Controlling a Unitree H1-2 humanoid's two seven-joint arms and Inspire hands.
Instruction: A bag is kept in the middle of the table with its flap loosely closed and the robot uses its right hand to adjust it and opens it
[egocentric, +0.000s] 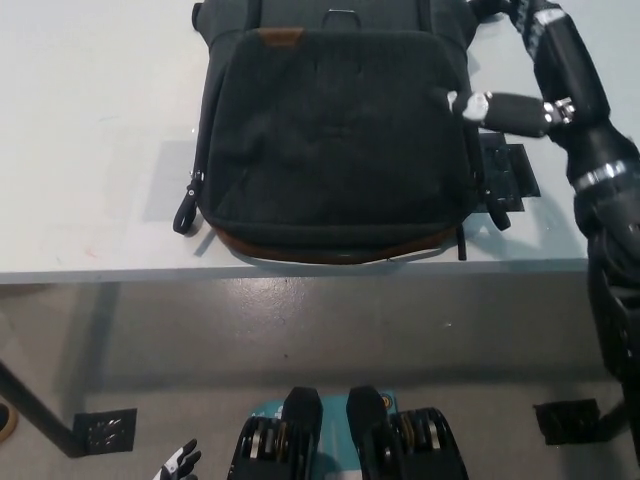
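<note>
White table (90, 120) w/ bag (335, 140); right hand (545, 70) at its right edge, fingers apart, empty.

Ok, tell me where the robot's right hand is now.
In the head view the right hand is over the table at the upper right, at the bag's right edge, one fingertip by the flap's side.

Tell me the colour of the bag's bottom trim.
Brown, along the bag's bottom trim; head view.
</note>
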